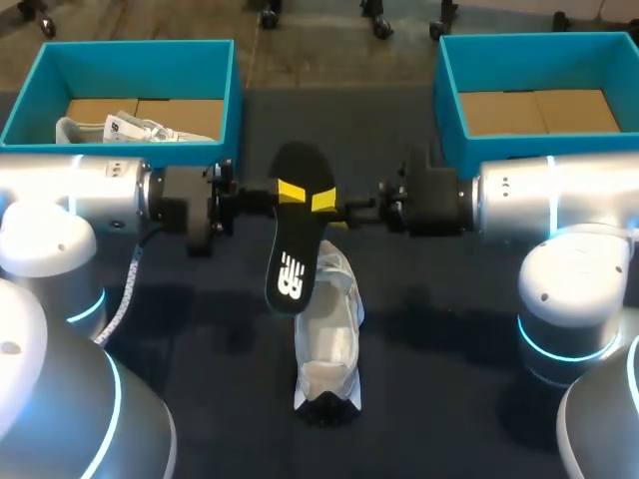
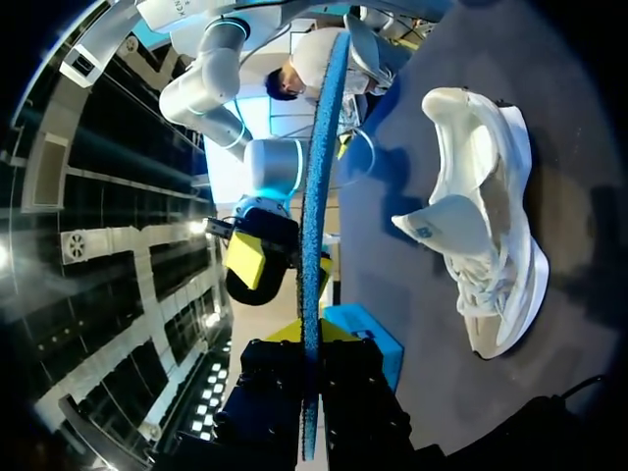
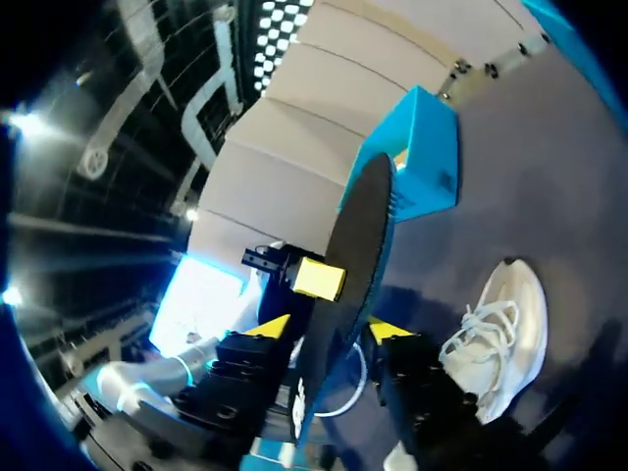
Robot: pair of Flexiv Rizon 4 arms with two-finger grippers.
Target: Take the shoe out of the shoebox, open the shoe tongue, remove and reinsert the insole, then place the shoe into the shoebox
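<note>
A black insole point(image 1: 297, 249) with a blue underside hangs in the air over the middle of the table, between my two grippers. My left gripper point(image 1: 289, 190) is shut on it; in the left wrist view the insole point(image 2: 319, 177) runs edge-on between that gripper's point(image 2: 310, 339) fingers. My right gripper point(image 1: 324, 203) faces it from the other side and is open: its yellow tips stand apart on either side of the insole point(image 3: 358, 226), with a gap around the right gripper point(image 3: 332, 330). The white shoe point(image 1: 329, 339) lies on the table below, heel toward me.
A teal shoebox point(image 1: 130, 50) at the back left holds a second white shoe point(image 1: 130, 128). A matching teal box point(image 1: 539, 42) at the back right shows only its cardboard floor. A cable point(image 1: 128, 289) hangs from my left arm.
</note>
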